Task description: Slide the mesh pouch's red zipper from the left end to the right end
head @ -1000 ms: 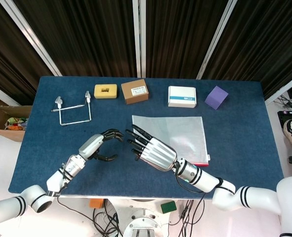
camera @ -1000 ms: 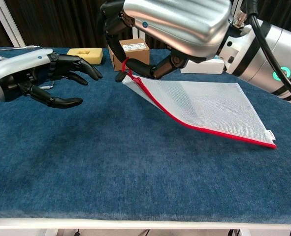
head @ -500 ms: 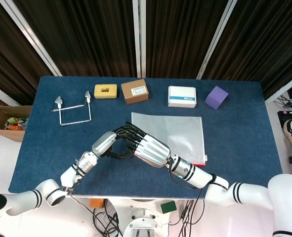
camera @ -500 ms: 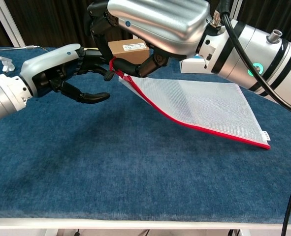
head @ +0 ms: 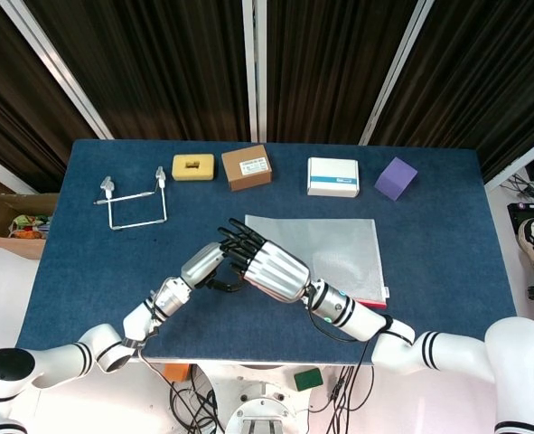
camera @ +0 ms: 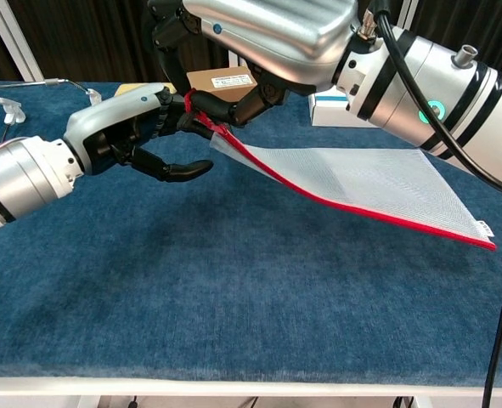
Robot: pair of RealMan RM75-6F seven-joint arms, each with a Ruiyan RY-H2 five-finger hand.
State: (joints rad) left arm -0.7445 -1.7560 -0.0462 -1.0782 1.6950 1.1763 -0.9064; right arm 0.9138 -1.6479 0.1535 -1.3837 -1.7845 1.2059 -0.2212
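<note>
We count 1 mesh pouch (head: 325,253), 3 boxes (brown (head: 247,167), white (head: 332,176), purple (head: 396,178)), 1 yellow block (head: 192,166), 1 wire rack (head: 135,200), 2 hands (left (head: 205,265), right (head: 265,267)).

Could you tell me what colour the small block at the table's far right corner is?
Purple block; clearest in the head view.

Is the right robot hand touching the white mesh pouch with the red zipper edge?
Touching. In the chest view the right robot hand pinches the red zipper pull at the corner of the white mesh pouch, holding that end lifted off the blue table.
</note>
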